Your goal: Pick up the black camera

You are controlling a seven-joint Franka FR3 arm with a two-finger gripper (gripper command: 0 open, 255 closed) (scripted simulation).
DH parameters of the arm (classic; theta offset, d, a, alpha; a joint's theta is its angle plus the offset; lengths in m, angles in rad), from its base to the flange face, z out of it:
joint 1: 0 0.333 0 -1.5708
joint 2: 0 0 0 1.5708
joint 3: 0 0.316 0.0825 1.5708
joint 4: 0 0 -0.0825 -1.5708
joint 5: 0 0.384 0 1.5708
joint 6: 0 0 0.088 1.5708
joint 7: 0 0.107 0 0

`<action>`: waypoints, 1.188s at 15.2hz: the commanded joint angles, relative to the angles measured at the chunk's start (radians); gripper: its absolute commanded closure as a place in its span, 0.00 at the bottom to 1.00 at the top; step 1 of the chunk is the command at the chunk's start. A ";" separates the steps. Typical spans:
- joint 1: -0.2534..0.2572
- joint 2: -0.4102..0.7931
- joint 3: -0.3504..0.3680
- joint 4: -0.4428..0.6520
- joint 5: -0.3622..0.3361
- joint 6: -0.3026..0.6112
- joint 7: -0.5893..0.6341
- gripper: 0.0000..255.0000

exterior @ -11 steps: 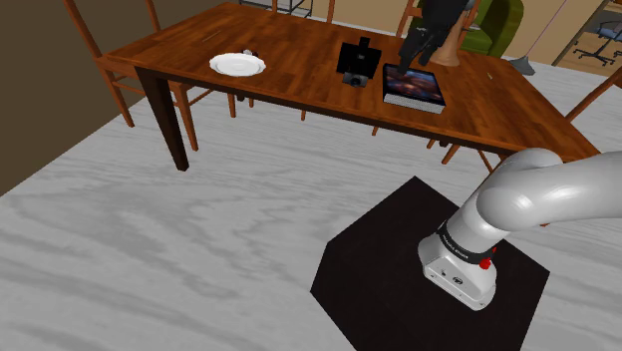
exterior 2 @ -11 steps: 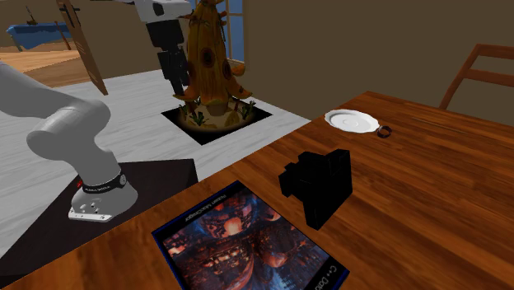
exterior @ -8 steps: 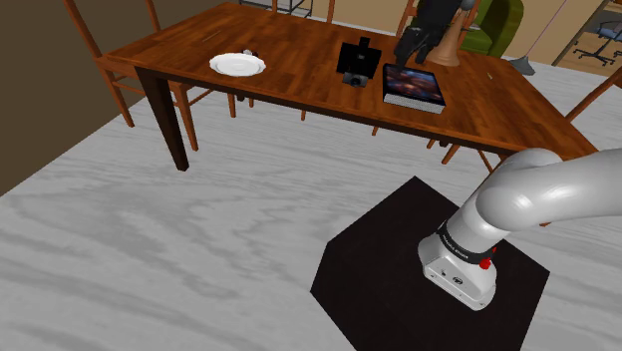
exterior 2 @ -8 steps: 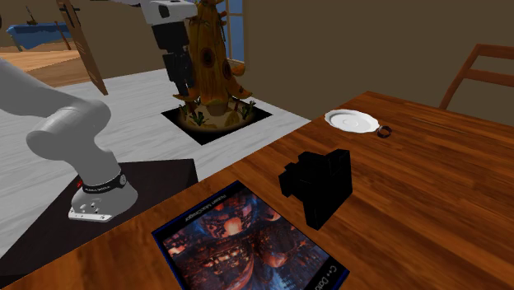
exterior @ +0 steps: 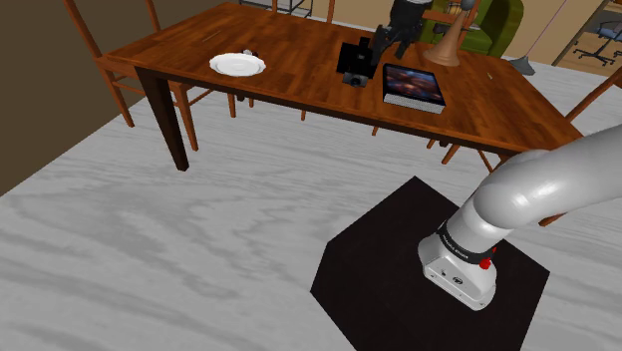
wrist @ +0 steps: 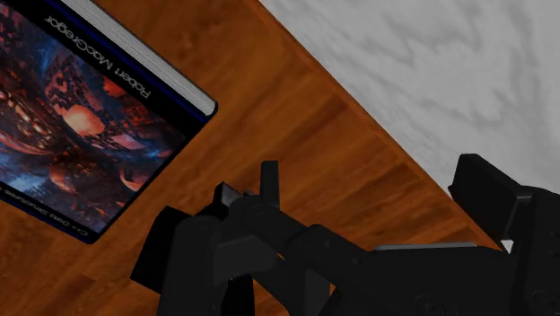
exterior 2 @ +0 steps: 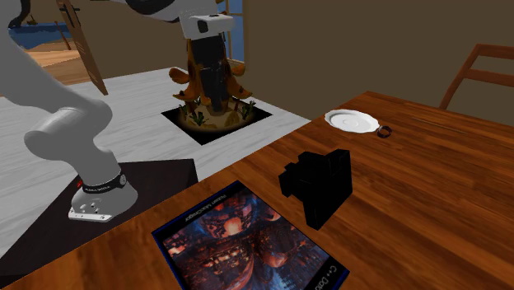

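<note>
The black camera point(exterior: 356, 60) is seen standing upright on the brown wooden table point(exterior: 289, 45), just beside a dark blue book point(exterior: 413, 86) that lies flat with a red-and-blue cover picture. In the shoulder view the camera is placed to the left of the book and well apart from a white plate point(exterior: 237, 64) further left. A small dark ring point(exterior 2: 385, 130) is seen just beside the plate in the second exterior view.

The black gripper point(exterior: 382, 47) is held above the table near the camera's far side and is not touching it. A brown tree-shaped figurine point(exterior: 448, 40) is seen behind the gripper. In the wrist view the fingers point(wrist: 489, 193) are seen spread apart and released, nothing clasped. The camera's black body is seen low behind the left one, and the book's front cover, lettered "Robert MacGregor", is seen beyond it.

The arm's base is mounted on a black stand point(exterior: 379, 269) on a grey-white floor point(exterior: 150, 229). Wooden chairs point(exterior: 110, 50) are set around the table.
</note>
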 commanded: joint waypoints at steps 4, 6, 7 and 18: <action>-0.036 0.165 -0.009 0.105 -0.033 0.082 0.053 0.00; -0.049 0.233 -0.015 0.155 -0.046 0.107 0.072 0.00; -0.055 0.267 -0.019 0.182 -0.052 0.118 0.081 0.00; -0.108 0.606 -0.064 0.501 -0.092 0.181 0.163 0.00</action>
